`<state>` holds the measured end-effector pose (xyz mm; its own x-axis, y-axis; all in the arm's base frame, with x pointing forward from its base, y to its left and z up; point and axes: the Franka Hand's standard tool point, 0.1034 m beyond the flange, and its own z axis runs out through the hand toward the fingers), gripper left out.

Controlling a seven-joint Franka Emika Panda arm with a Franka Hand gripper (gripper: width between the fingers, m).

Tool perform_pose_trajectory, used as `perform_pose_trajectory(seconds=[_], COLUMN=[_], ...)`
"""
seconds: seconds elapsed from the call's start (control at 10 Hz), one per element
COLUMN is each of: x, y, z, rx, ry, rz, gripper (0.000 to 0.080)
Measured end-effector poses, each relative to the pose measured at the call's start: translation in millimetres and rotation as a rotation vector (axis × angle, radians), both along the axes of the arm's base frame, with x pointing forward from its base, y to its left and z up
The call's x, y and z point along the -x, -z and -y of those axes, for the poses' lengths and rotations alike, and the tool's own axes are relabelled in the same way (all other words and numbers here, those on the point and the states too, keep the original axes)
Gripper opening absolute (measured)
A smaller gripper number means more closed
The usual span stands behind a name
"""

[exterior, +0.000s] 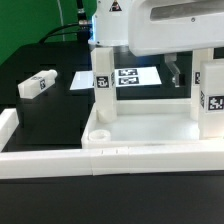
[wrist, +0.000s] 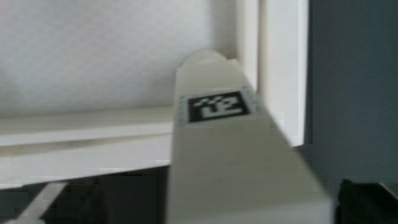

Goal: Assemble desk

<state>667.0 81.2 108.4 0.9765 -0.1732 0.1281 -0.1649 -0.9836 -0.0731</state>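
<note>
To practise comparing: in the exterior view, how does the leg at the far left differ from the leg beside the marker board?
The left leg lies on its side; the other leg stands upright. The left leg sits alone on the dark table, apart from the desk top; the other leg stands at its rim. Both are white with black tags.

This is a robotics lab test rig. A black tabletop (exterior: 55,112) is fenced by white rails (exterior: 60,163) and set before a green backdrop (exterior: 25,35). A marker board (exterior: 135,77) of black-and-white tags lies flat on the tabletop. A loose white leg (exterior: 38,84) carries the same sort of tag, and a white robot arm (exterior: 160,25) reaches in from above.
</note>
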Motion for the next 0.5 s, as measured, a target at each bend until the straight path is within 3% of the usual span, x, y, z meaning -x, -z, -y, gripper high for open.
perform_pose_trajectory(seconds=[0.1,0.3,0.4,0.5], x=[0.2,0.3,0.4,0.4], y=[0.5,0.8,1.0,1.2], z=[0.4,0.6,0.2,0.4], rx=[-0.004,-0.009,-0.019,-0.030], ry=[0.043,0.079,0.146,0.231], rz=[-0.002,-0.004,-0.007,-0.012], gripper=[0.0649,0.0424,0.0424,0.0288])
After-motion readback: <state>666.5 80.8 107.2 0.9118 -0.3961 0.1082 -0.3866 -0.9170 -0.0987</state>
